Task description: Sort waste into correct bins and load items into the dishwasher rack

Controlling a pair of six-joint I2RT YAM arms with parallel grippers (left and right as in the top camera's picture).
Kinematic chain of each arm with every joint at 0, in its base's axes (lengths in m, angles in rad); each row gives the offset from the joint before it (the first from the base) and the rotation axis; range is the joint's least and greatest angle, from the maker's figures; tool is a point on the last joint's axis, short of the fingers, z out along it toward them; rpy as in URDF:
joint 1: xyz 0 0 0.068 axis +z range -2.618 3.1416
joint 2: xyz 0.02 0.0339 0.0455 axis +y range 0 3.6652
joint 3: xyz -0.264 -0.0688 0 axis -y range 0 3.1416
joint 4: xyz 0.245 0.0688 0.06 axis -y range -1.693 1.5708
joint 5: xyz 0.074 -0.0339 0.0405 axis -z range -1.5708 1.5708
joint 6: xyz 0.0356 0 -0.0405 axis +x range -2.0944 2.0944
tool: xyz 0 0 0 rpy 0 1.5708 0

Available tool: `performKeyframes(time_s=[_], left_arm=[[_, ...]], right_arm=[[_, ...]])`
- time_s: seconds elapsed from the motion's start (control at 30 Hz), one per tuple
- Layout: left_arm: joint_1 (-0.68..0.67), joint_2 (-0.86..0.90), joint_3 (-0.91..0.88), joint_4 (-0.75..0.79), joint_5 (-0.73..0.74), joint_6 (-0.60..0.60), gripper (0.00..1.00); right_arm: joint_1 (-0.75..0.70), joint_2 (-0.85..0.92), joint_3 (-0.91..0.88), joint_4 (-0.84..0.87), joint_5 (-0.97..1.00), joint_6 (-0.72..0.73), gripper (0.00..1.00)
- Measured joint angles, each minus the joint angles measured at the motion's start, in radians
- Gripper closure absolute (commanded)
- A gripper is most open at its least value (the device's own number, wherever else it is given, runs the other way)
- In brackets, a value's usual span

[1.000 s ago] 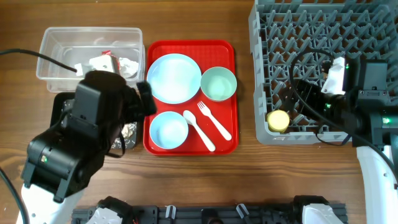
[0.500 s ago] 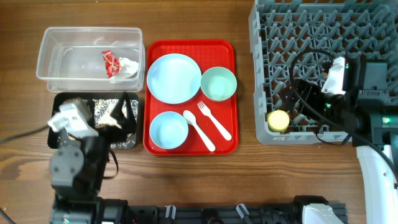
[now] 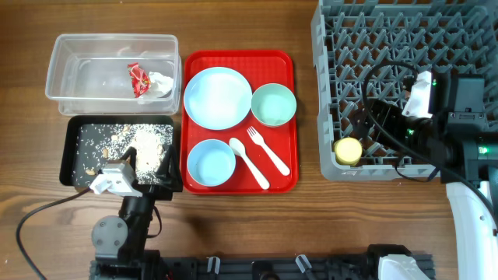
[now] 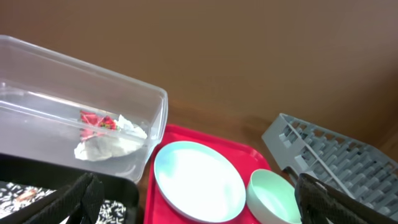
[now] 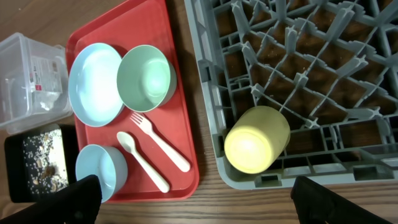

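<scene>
A crumpled red wrapper [image 3: 138,78] and white paper [image 3: 159,82] lie in the clear tub [image 3: 70,50]. Beige crumbs [image 3: 144,144] lie in the black tray [image 3: 74,155]. A pale blue plate [image 3: 217,97], two bowls [image 3: 273,104] [image 3: 211,162], a white fork [image 3: 267,150] and a spoon [image 3: 249,163] sit on the red tray [image 3: 233,58]. The yellow cup [image 3: 348,150] stands upside down in the grey rack [image 3: 405,47], at its front left corner. My left gripper [image 3: 148,167] is open and empty over the black tray's near edge. My right gripper [image 3: 366,128] is open and empty above the cup.
The red tray stands between the bins on the left and the rack on the right. The rack fills the right side up to the table's far edge. Bare wood lies in front of the trays. A black cable [image 3: 47,214] loops at the front left.
My left arm has pulled back from over the tub and black tray toward the table's front edge, uncovering both bins. The right arm has not moved.
</scene>
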Motion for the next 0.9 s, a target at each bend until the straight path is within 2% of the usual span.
performKeyframes(time_s=[0.27,0.4,0.9], left_arm=[[0.000,-0.007,-0.111,0.159,0.002,0.000,0.00],[0.000,-0.007,-0.138,0.102,0.002,0.000,0.00],[0.000,-0.007,-0.142,0.102,0.002,0.000,0.00]], right_arm=[[0.000,0.000,0.000,0.000,0.000,0.000,0.00],[0.000,0.000,0.000,0.000,0.000,0.000,0.00],[0.000,0.001,0.000,0.000,0.000,0.000,0.00]])
